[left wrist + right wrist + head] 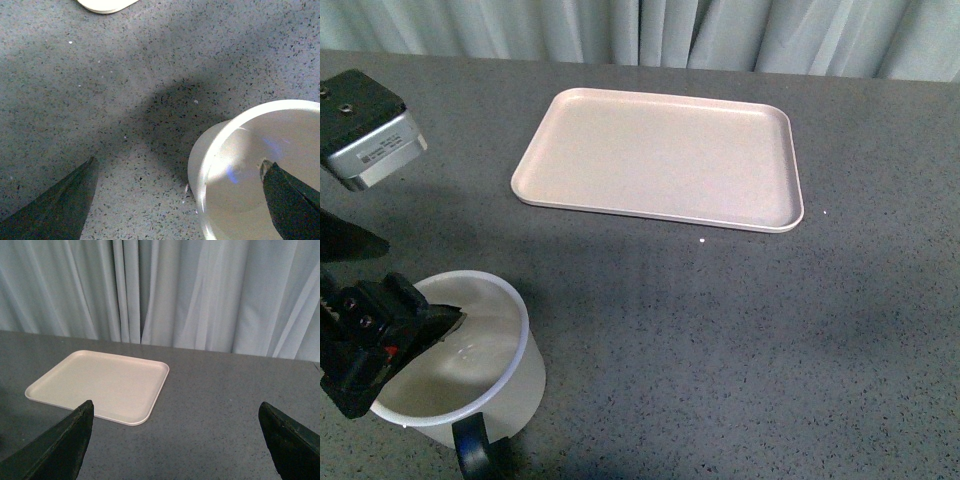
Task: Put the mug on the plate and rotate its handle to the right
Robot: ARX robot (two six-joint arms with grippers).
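1. Left tool (178, 162): the jaws stand wide apart and grip nothing. One finger (287, 200) reaches into the mouth of the mug. The other finger (60, 205) hangs outside it, over bare table. Whether the inner finger touches the mug's wall cannot be told.
2. The mug (470, 355): white and upright on the grey speckled table (770, 330), directly beneath the left tool. One side of its wall stands between the two fingers. Its open mouth faces up towards the tool, and the inside is brightly lit.
3. The handle (472, 450): glossy black, on the side of the mug that lies nearer the robot than the left tool does. The bottom edge of the front view cuts it off in part.
4. The plate (660, 150): pale pink, with rounded corners and a low rim, lying flat on the table. It is well ahead of the left tool and off to its right, well apart from the mug. In the left wrist view only one corner of the plate (105, 5) shows, far beyond the fingertips.
5. Right tool (176, 406): the jaws stand wide apart with nothing between them. It is held above the table, and the plate (100, 385) lies ahead of it, well apart.
6. Curtain (200, 290): pale grey-blue and pleated, hanging beyond the far edge of the table, ahead of both tools.
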